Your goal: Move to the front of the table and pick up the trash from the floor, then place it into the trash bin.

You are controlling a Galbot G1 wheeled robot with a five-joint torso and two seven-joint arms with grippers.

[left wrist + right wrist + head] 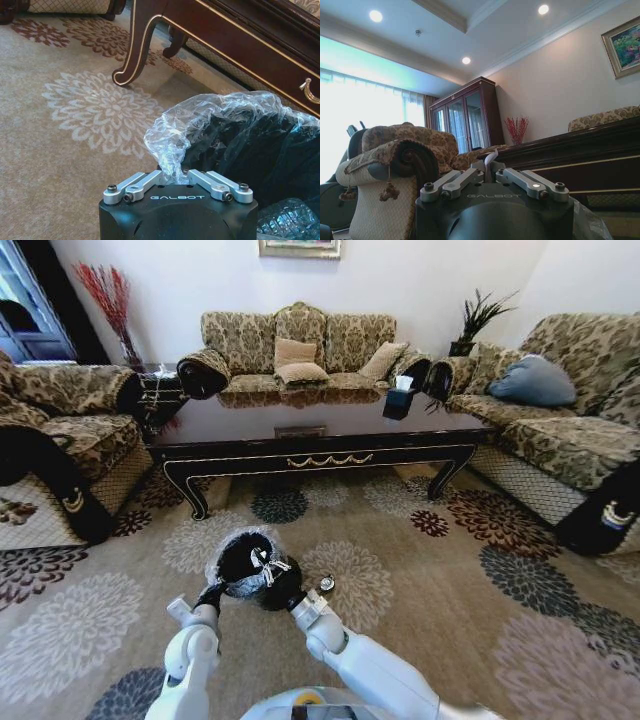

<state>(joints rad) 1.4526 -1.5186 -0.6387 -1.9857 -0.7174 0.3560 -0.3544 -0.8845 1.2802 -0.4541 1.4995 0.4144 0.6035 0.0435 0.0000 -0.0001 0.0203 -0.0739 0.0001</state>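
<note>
The black trash bin with its crinkled clear liner stands on the carpet just before me, short of the dark table. My left gripper is at the bin's left rim, and in the left wrist view it is shut on a bunch of the liner. My right gripper reaches over the bin's right rim. It is shut, with a thin white piece of trash sticking up between its fingers. Clear ribbed plastic lies inside the bin.
A small round object lies on the carpet right of the bin. Sofas flank the table on the left, behind and on the right. A black tissue box stands on the table. Open carpet lies to the right.
</note>
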